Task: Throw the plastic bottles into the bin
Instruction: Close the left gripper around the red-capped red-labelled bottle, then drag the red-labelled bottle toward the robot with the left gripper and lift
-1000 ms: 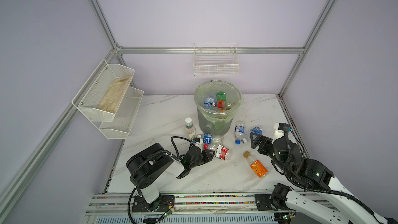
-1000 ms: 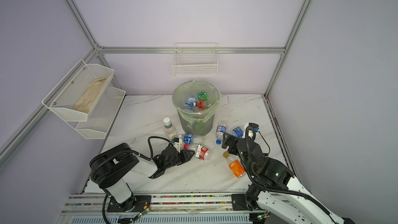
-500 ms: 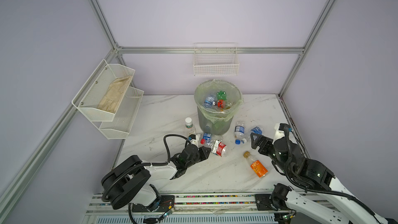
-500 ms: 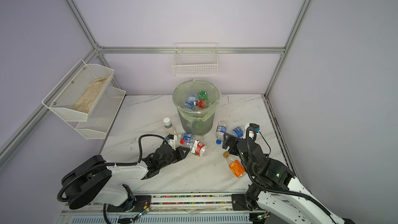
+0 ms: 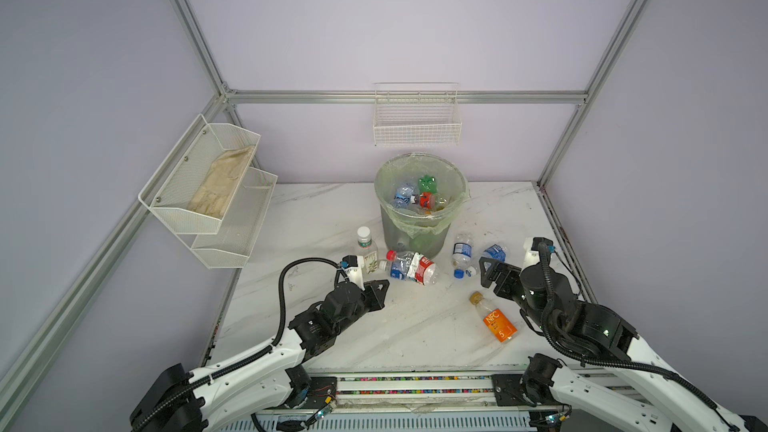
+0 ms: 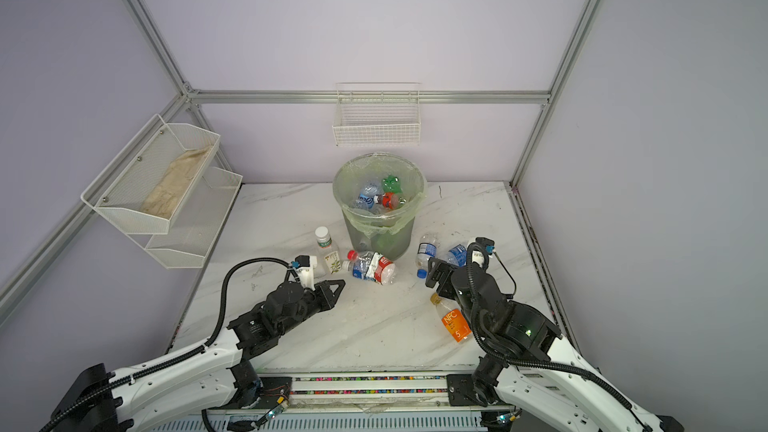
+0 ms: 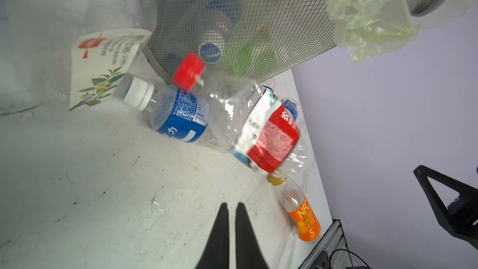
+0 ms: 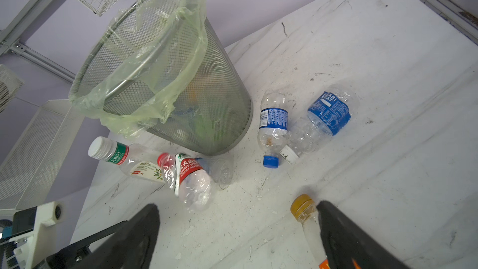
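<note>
The bin point(image 5: 419, 226) point(image 6: 376, 230) stands at the back middle with several plastic bottles inside. In front of it lies a red-label bottle point(image 5: 415, 270) point(image 7: 266, 135), blurred, over a blue-label one point(image 7: 178, 117). A white-capped tea bottle point(image 5: 368, 249) point(image 8: 124, 156) lies to its left. Two blue-label bottles point(image 5: 461, 253) point(image 5: 494, 252) lie to the bin's right. My left gripper point(image 5: 384, 283) point(image 7: 231, 204) is shut on nothing, just short of the red-label bottle. My right gripper point(image 5: 487, 273) point(image 8: 238, 204) is open, with the orange bottle point(image 5: 494, 320) point(image 8: 305, 210) beside one finger.
A white two-tier mesh rack point(image 5: 208, 189) hangs on the left wall and a white wire basket point(image 5: 417, 120) on the back wall above the bin. The marble table's point(image 5: 332, 209) front edge meets a metal rail point(image 5: 415, 384).
The red-label bottle has shifted toward the bin. My left arm has risen and stretched out, and its jaws have shut on nothing. The right arm has not moved.
</note>
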Motion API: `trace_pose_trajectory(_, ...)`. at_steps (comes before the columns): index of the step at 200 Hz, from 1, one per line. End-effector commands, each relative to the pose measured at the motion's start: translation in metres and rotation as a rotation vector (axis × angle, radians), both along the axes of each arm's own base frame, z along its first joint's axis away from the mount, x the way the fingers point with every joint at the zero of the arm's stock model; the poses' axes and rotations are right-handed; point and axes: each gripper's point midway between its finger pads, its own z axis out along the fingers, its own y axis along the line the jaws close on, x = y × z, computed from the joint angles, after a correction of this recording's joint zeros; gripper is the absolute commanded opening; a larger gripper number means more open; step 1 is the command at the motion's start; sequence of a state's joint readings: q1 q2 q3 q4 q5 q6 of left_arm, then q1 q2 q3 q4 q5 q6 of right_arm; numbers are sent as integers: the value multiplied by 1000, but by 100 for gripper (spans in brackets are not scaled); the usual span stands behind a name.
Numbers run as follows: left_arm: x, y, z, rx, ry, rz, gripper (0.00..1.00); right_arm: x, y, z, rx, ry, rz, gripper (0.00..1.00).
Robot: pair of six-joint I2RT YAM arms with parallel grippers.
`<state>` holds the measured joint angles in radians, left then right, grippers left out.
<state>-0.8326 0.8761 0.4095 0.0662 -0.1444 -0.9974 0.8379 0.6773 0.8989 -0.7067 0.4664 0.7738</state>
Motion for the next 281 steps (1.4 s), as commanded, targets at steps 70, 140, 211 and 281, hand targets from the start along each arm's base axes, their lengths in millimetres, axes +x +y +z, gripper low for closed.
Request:
trace_pose_trajectory(70, -16, -3, -5, 93, 11, -53, 56, 1, 12, -23, 11, 53, 28, 97)
trace_pose_trajectory(140, -76, -59, -27, 302, -38, -388, 86, 2, 36, -52, 4, 126, 109, 97)
trace_pose_trajectory(211, -153, -116, 4, 428, -284, -740, 93, -1, 31, -53, 13, 125, 102, 97)
trace_pose_trajectory(281, -182, -140, -49, 760, -269, -943, 96, -2, 34, -55, 28, 138, 105, 97)
